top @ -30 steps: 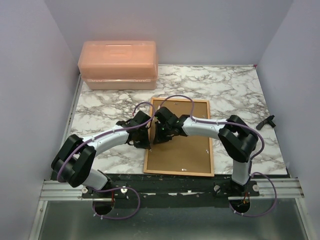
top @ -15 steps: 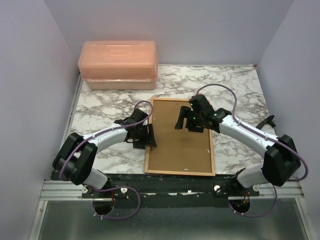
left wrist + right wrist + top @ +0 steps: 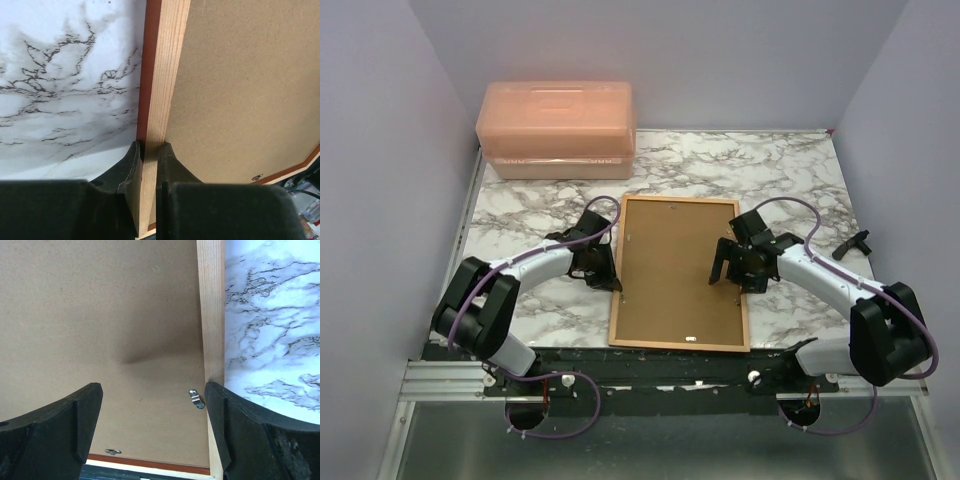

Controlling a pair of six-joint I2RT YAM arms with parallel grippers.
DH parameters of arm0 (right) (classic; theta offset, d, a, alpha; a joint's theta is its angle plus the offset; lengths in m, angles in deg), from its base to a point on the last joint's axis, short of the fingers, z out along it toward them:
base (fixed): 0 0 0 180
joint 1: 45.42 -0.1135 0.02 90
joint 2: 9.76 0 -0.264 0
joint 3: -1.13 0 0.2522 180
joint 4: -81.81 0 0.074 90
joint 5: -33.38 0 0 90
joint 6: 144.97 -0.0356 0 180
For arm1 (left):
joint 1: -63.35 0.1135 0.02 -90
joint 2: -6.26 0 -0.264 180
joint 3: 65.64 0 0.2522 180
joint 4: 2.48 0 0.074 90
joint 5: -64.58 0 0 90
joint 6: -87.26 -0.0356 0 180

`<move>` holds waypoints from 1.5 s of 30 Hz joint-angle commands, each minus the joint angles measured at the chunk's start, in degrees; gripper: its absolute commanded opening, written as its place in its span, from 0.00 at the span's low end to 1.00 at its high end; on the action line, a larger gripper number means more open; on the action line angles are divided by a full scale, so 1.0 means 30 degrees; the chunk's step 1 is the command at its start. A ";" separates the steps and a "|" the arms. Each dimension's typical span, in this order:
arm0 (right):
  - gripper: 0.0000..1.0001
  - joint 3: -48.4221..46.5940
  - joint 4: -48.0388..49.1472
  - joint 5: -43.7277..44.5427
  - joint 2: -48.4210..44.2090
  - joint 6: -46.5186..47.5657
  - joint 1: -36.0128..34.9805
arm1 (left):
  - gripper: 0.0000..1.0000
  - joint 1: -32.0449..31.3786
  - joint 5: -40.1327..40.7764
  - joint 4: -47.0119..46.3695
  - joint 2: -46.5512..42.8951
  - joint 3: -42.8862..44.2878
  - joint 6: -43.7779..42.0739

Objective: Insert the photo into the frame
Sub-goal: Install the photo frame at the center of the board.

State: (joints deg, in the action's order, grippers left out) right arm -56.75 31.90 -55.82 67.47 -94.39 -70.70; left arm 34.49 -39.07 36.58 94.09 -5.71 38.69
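The frame (image 3: 680,201) lies face down on the marble table, its wood-coloured back up and a brown backing board (image 3: 675,270) filling the opening. My left gripper (image 3: 609,276) is shut on the frame's left border (image 3: 167,75), one finger on each side of the wooden strip. My right gripper (image 3: 724,272) hangs open over the board by the frame's right border (image 3: 211,305), holding nothing. A small metal clip (image 3: 196,399) sits just inside its right finger. The photo is hidden.
An orange plastic box (image 3: 557,128) stands at the back left. A small black object (image 3: 853,244) lies near the table's right edge. A second metal clip (image 3: 113,452) sits near the frame's near edge. Purple walls close in on both sides.
My right arm swung from the frame's left edge across to its right edge and opened. My left gripper shifted a little along the left border and is shut on it again.
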 commanded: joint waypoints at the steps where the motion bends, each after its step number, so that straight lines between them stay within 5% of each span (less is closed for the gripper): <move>1: 0.91 0.0745 -0.0169 -0.1115 0.0769 0.0526 -0.0023 | 0.00 0.1290 0.2327 0.0162 0.0116 -0.1521 -0.0425; 15: 0.93 -0.0001 -0.1092 0.1402 -0.0444 -0.0127 -0.0012 | 0.00 0.1820 0.2503 0.2200 -0.2212 -0.1299 -0.0603; 24: 0.90 0.0503 0.0020 -0.1180 0.1201 0.0939 -0.0303 | 0.04 0.2457 0.2905 0.2844 -0.2409 -0.1063 -0.1579; 39: 0.68 -0.2340 -0.0787 0.1478 0.5241 0.1796 -0.3315 | 0.12 0.2443 0.2993 0.2875 -0.1800 -0.0775 -0.2091; 45: 0.37 -0.2434 -0.0932 0.2166 0.5551 0.1605 -0.3594 | 0.12 0.2443 0.3026 0.2930 -0.1791 -0.0714 -0.2172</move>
State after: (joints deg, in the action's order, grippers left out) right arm -64.91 28.87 -53.96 81.59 -89.03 -80.30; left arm 41.46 -33.41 43.90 87.84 -8.37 33.27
